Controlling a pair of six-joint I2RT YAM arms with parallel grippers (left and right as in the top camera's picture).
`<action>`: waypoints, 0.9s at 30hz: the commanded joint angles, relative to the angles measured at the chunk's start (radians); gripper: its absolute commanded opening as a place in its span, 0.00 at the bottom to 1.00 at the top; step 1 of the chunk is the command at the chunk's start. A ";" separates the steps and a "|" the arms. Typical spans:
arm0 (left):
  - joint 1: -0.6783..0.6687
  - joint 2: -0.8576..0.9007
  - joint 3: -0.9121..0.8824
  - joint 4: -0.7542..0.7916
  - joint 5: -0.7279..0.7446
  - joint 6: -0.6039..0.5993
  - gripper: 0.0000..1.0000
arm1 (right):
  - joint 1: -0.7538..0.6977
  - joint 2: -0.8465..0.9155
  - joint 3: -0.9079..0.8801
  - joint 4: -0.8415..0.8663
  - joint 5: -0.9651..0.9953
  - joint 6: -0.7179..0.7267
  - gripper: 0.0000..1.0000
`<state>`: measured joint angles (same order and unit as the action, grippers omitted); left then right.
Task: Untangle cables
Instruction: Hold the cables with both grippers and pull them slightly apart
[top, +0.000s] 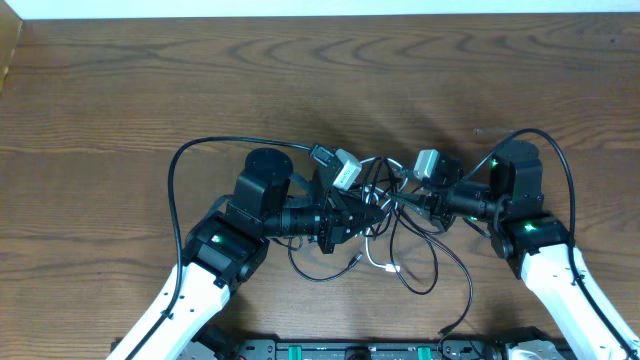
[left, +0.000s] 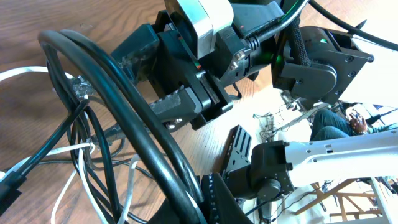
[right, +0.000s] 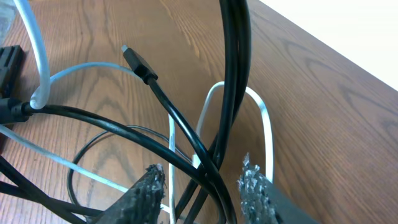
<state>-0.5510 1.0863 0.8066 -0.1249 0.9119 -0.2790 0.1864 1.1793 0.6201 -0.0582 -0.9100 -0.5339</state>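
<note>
Black cables (right: 236, 74) cross right gripper's (right: 202, 190) parted fingers (right: 146, 190), wrist cam only; left gripper (top: 372, 216) unclear.

Cables (top: 390, 228) partly beneath left tool (top: 372, 213) and right tool (top: 403, 200) overhead; left grasp perhaps on them.

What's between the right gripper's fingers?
Black cables and a white cable cross between the right gripper's fingers, seen in the right wrist view.
</note>
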 joint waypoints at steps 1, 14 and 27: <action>0.002 -0.007 0.003 0.008 0.023 0.024 0.07 | 0.006 0.004 0.006 0.003 -0.008 -0.006 0.32; 0.002 -0.007 0.003 0.008 0.022 0.024 0.07 | 0.006 0.004 0.006 0.003 0.021 0.006 0.01; 0.002 -0.007 0.003 0.008 0.021 0.024 0.07 | 0.003 0.004 0.006 0.008 0.017 0.031 0.29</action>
<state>-0.5510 1.0863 0.8066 -0.1249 0.9146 -0.2790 0.1864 1.1793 0.6201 -0.0536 -0.8883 -0.5167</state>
